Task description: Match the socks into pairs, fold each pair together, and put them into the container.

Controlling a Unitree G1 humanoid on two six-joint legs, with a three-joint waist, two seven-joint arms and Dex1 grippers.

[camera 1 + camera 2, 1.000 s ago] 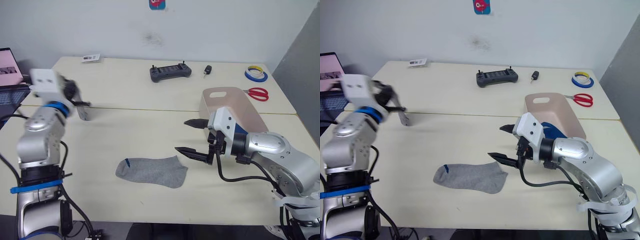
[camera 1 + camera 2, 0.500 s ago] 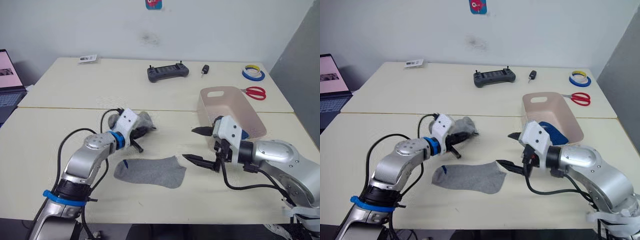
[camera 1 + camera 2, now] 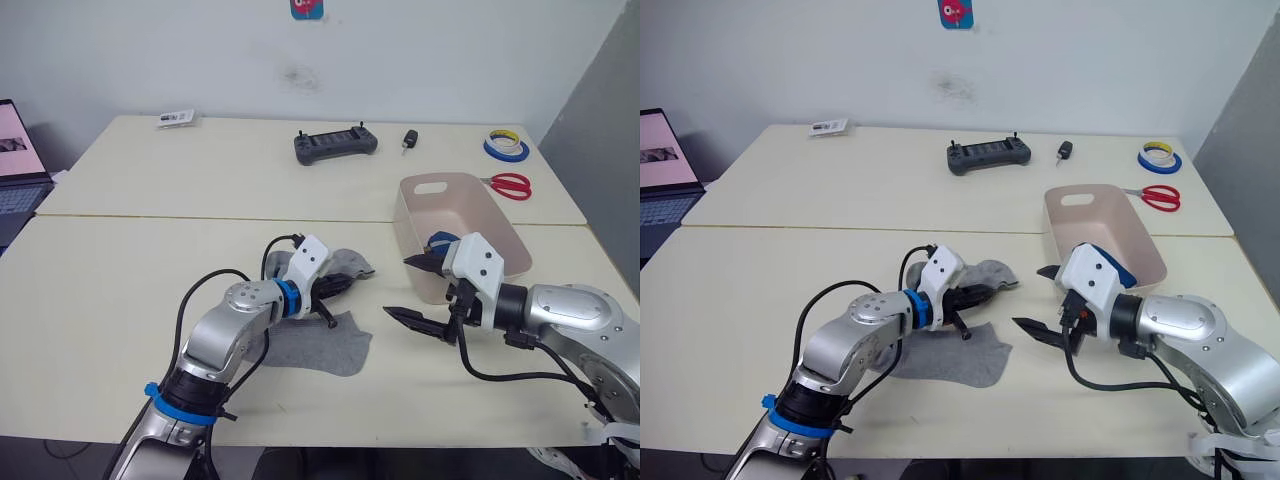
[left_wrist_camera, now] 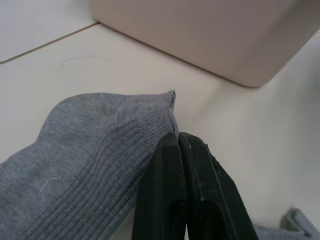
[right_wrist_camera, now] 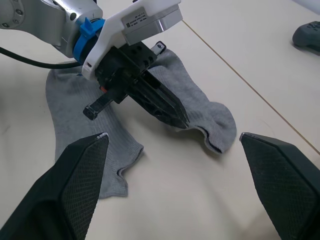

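Left eye view: left gripper (image 3: pixel 345 285), clamped on a grey sock (image 3: pixel 352 266), has carried it right beside its mate (image 3: pixel 315 348); right gripper (image 3: pixel 418 290) waits, fingers apart. Pairing begins.

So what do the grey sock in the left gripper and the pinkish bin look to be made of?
The grey ankle sock held by the left gripper looks like soft knit fabric: ribbed lines run along its cuff and it drapes limply. The pale pinkish-beige rectangular bin appears to be moulded plastic, smooth and matte, with rounded corners and a cut-out slot handle.
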